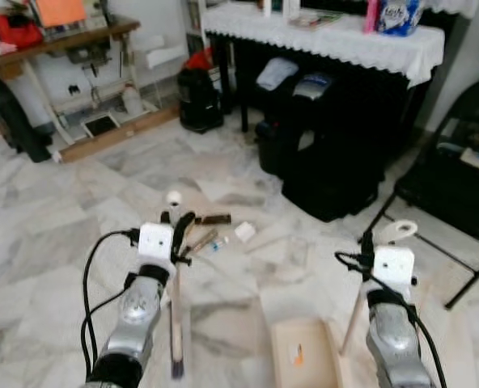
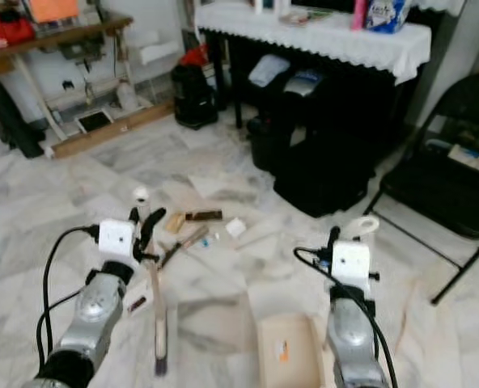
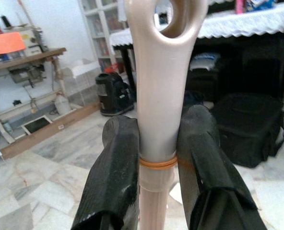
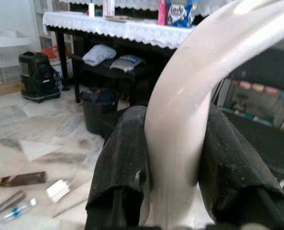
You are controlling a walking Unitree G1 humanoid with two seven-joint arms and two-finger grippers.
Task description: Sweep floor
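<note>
Litter point(image 1: 211, 230) lies just ahead of the left gripper point(image 3: 157, 158), clamped on the broom handle point(image 3: 159, 96); the right gripper point(image 4: 173, 158) clamps the dustpan handle point(image 4: 190, 91), chair point(image 1: 458, 178) close beside.

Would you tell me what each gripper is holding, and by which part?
The left gripper clamps the broom near the top of its handle, just below the hanging hole. The right gripper grips the dustpan by its upright handle.

Upright beige broom point(image 1: 175, 323), beige dustpan point(image 1: 304, 352)
</note>
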